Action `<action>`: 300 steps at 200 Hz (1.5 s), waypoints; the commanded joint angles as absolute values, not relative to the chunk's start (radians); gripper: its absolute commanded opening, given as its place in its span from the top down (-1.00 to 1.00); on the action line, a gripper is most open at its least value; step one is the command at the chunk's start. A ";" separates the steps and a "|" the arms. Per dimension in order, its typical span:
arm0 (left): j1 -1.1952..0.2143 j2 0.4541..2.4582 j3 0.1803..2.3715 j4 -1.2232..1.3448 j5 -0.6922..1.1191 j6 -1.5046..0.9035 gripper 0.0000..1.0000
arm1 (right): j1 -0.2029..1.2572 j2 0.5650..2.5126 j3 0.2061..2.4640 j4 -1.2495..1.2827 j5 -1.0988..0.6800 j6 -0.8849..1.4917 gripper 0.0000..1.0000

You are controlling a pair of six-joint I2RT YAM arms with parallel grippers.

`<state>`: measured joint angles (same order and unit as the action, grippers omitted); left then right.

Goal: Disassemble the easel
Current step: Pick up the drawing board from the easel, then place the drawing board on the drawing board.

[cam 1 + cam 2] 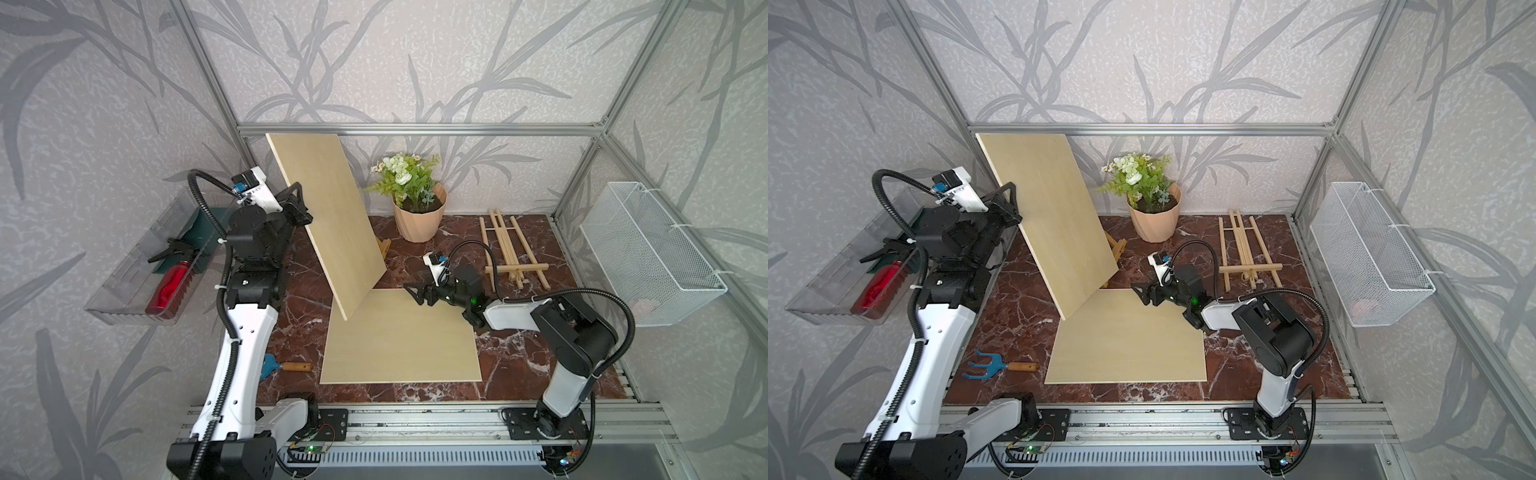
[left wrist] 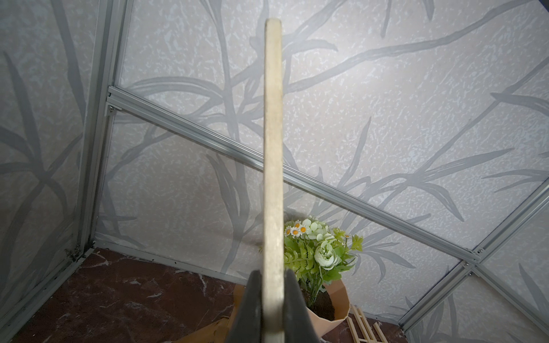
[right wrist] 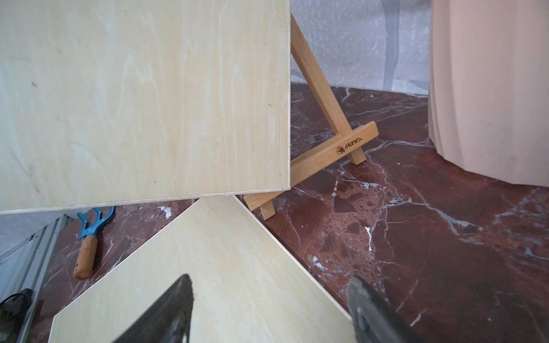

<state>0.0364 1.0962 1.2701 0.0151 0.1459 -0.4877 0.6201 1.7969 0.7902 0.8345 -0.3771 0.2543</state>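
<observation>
The left gripper [image 2: 272,274] clenches an edge of the tilted board [image 1: 332,216], raised in front of the small easel [image 3: 326,153] standing near the flowerpot [image 1: 419,222]. The right gripper [image 3: 269,280] hangs released over the flat board [image 1: 399,336]; lowering the tilted board slowly, clear of the small easel, looks wisest.

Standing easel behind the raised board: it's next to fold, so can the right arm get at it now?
Probably yes. The right gripper is open and faces the standing easel, whose ledge and leg show beside the raised board; the rest is hidden.
</observation>
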 commanded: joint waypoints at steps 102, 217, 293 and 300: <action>0.024 0.972 1.364 0.255 0.093 -0.694 1.00 | 0.673 1.840 0.579 1.407 -0.557 1.325 -0.25; -0.053 0.951 1.334 0.276 0.068 -0.721 1.00 | 0.815 1.877 0.746 1.407 -0.436 1.440 -0.41; -0.073 0.939 1.300 0.313 0.077 -0.785 1.00 | 0.813 1.804 0.810 1.407 -0.420 1.453 -0.42; -0.074 0.937 1.293 0.317 0.075 -0.785 1.00 | 0.813 1.787 0.808 1.407 -0.415 1.453 -0.41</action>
